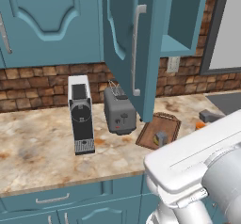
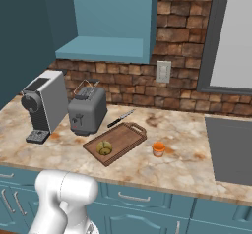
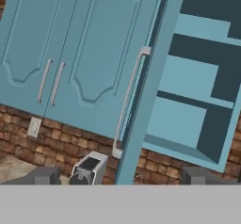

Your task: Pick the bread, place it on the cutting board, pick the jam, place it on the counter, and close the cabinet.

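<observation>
Two placements look done: bread (image 2: 104, 148) on the cutting board (image 2: 129, 134), jam (image 2: 158, 149) on the bench (image 2: 187, 164). Closing remains. Hand (image 3: 117, 176) open, facing the cabinet (image 3: 146, 105) door edge; pushing it comes next.

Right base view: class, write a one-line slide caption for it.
Bread sits on the cutting board, jam on the counter, cabinet open.

One bread (image 2: 104, 148), one jam (image 2: 158, 149), one cutting board (image 2: 125, 135), one toaster (image 2: 87, 111), one knife (image 2: 121, 118)
</observation>
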